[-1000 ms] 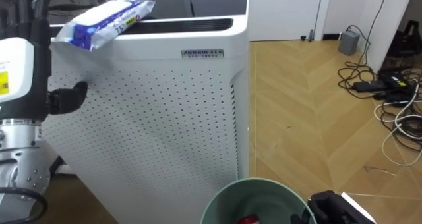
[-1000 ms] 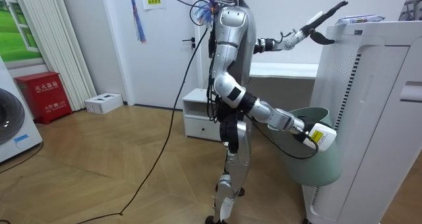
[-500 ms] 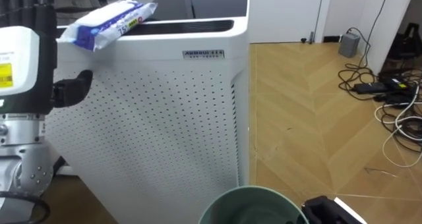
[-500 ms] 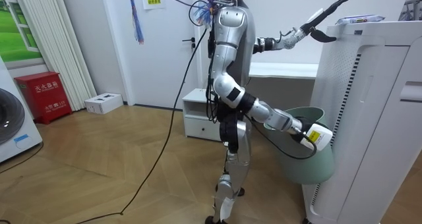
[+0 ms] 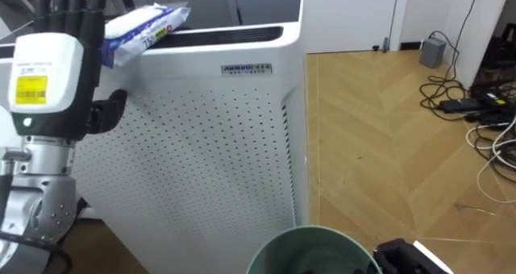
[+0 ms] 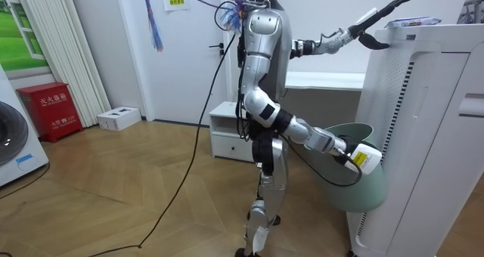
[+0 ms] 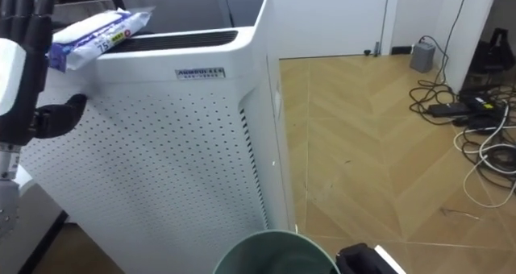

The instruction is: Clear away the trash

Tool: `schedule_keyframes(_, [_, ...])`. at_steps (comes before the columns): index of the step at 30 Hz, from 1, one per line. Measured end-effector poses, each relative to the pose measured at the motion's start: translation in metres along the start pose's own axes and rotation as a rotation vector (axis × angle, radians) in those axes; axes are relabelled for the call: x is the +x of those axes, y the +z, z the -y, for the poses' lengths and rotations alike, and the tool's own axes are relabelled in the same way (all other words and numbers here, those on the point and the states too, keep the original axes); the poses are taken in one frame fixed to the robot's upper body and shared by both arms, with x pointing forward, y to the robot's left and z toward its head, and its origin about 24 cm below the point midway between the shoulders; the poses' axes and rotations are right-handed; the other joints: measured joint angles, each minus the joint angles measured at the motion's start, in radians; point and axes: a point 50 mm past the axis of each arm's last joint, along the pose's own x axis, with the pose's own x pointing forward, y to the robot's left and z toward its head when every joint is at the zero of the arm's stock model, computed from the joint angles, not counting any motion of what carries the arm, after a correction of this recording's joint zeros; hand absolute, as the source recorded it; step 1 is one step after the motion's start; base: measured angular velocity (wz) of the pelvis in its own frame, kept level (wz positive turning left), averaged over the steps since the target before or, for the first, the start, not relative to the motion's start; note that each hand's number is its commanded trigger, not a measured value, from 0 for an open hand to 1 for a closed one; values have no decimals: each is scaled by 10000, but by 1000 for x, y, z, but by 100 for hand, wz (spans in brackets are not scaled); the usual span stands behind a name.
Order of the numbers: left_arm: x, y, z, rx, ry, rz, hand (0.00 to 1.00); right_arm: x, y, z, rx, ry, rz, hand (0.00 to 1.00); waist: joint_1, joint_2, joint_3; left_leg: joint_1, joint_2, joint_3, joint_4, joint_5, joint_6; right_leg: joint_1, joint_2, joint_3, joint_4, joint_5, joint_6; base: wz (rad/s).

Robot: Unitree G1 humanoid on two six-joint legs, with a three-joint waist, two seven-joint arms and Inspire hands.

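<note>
Left hand point(image 5: 48, 80) raised before the white perforated appliance point(image 5: 210, 145), fingers straight and pressed together, thumb out sideways, tips up by the packet point(image 5: 149, 24); touching or not, cannot tell. Soft, crinkled, blue-and-white, lying atop the appliance near its left edge. Right hand point(image 5: 399, 254) low at the green bin point(image 5: 310, 246) rim, grip not discernible. Tangled cables point(image 5: 484, 121) on the wood floor, well apart.
</note>
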Motion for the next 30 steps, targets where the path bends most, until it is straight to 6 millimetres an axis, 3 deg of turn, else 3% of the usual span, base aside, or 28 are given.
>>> schedule_keyframes(9, [17, 21, -6, 156, -893, 1476, 0, -1, -1, -1, -209, 307, -114, 100, -211, -9, 26, -24, -14, 6, 22, 32, 51, -2, 39, 190, -4, -4, 7, 0])
schedule_keyframes(22, [17, 5, 7, -441, -4048, 501, 0, -2, -4, -1, -229, 600, -455, 100, -19, 100, 45, 158, -27, 253, -90, 75, 112, 29, 60, 527, 3, 1, 35, -4])
schedule_keyframes(30, [17, -12, 9, -1543, -4868, -533, 0, -2, -7, 0, -157, 577, -786, 100, 76, 355, -56, 235, -31, 369, -147, 84, 122, -3, 58, 648, 54, -1, 54, -4])
